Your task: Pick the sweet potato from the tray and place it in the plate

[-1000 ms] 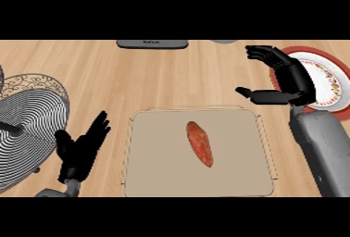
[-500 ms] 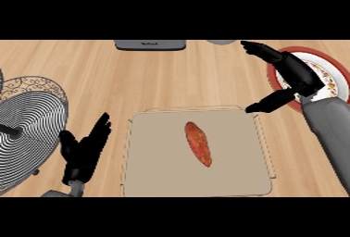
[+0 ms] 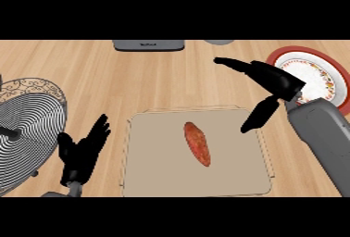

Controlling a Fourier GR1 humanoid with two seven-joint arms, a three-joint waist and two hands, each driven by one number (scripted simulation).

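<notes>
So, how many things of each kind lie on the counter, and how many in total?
Sweet potato: 1
Tray: 1
Plate: 1
Wire basket: 1
Grey objects at the far edge: 2
Total: 6

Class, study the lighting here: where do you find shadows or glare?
Head view: even light; no glare on the plate or tray; no marked shadow beside the sweet potato; the right robot hand shows nearly flat black.
</notes>
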